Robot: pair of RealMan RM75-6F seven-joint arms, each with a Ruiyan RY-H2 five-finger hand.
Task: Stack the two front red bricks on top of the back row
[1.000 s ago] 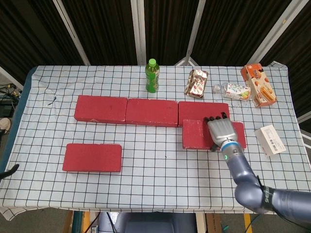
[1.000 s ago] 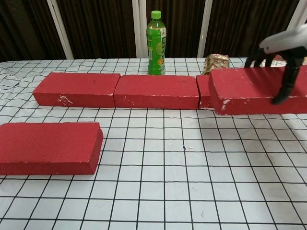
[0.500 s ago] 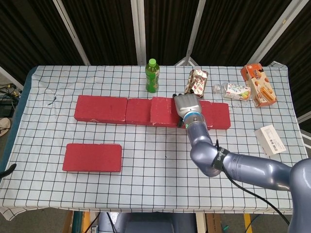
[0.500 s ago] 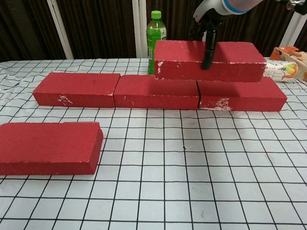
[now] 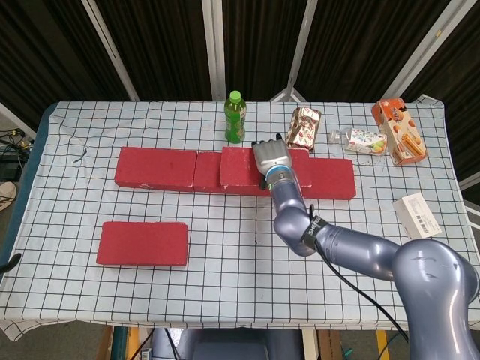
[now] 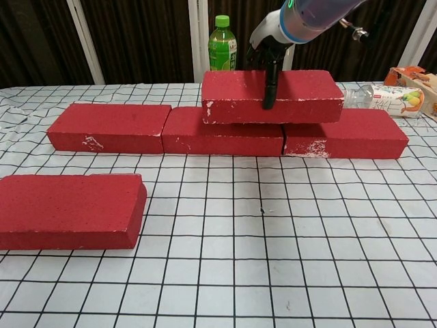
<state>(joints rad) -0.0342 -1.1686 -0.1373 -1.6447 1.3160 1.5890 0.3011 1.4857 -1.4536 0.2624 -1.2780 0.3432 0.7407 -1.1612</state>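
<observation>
Checked tablecloth, back row of three bricks. Right hand grips carried brick, sitting over the middle/right joint. Second front brick untouched. Risk: release while off-centre, brick tips or nudges green bottle.

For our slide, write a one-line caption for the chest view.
Right hand grips a red brick above the back row; second front brick waits.

Tabletop covered by a white cloth with a dark grid pattern, wrinkled near its back left corner. Behind its back edge hangs a dark pleated curtain, crossed by pale slanted frame bars.
</observation>
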